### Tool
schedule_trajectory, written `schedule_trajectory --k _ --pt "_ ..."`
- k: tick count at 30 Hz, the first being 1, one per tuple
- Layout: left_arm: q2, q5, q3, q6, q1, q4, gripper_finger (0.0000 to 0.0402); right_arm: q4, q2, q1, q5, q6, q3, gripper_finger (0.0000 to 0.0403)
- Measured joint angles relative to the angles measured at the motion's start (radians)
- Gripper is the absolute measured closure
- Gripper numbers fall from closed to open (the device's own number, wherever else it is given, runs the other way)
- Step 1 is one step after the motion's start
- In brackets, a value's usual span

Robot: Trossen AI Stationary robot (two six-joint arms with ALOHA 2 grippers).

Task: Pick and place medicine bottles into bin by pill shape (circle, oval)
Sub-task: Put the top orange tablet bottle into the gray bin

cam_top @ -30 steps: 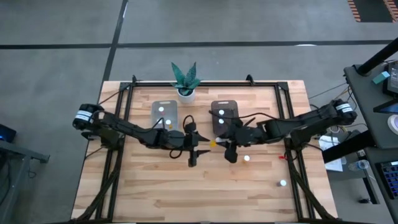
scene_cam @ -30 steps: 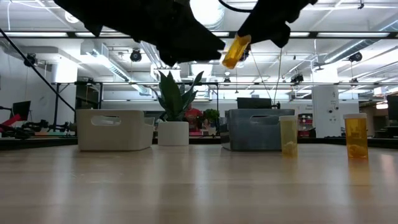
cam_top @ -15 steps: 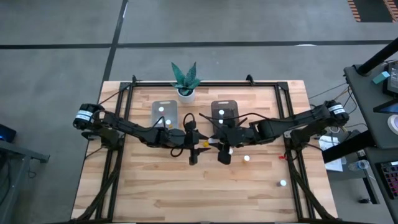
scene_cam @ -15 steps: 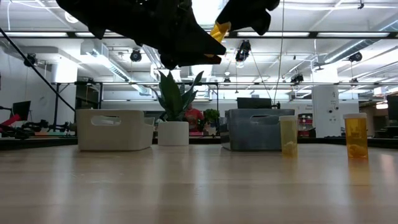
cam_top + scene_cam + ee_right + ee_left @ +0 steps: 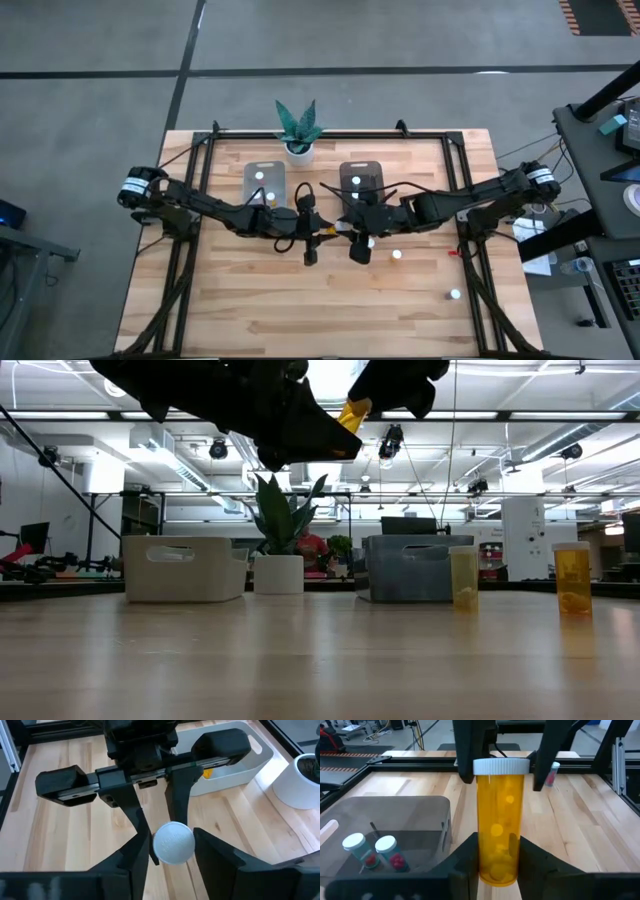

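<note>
The left gripper (image 5: 499,856) is clenched on the lower body of an amber bottle (image 5: 500,820), its fingers (image 5: 465,857) pressed to both sides. The right gripper (image 5: 172,845) is opening around the same bottle's white cap, and the bottle hangs in the air between the two, at the middle of the high view (image 5: 331,231) and near the top centre of the low view (image 5: 350,412). This looks like a hand-over. To do it well, the right gripper should let go only once the left grip is surely firm, then back straight off along the bottle's axis so the cap is not dragged. The left arm should keep level until the fingers are clear. The clear bin (image 5: 248,188) lies up and to the left of the grippers and the dark bin (image 5: 343,172) just above them; the pill shape should settle which one, and I cannot judge that here. A second ago the bottle hung from the right gripper alone, apart from the left and further right; half a second ago both were already placed much as now.
</note>
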Motion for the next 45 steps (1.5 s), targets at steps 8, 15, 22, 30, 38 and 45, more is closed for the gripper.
schedule_trajectory --k 8,15,22,30,38,45 --pt "0.0 0.0 0.0 0.04 0.0 0.017 0.0318 0.005 -0.031 0.001 0.0 -0.008 -0.002 0.0201" --pt "-0.007 0.054 -0.002 0.078 -0.003 0.084 0.032 0.014 -0.111 0.041 0.033 -0.026 -0.049 0.0193" --pt "-0.018 0.181 -0.003 0.133 -0.008 0.186 0.0321 0.103 -0.193 0.122 0.105 -0.038 -0.146 0.0195" --pt "-0.018 0.193 -0.003 0.161 -0.008 0.233 0.0322 0.458 -0.21 0.168 0.106 -0.156 -0.317 0.0204" --pt "-0.018 0.193 -0.003 0.176 -0.008 0.254 0.0322 0.769 -0.173 0.168 0.142 -0.263 -0.43 0.0215" --pt "-0.018 0.193 -0.003 0.184 -0.008 0.256 0.0322 0.845 -0.116 0.168 0.193 -0.315 -0.427 0.0223"
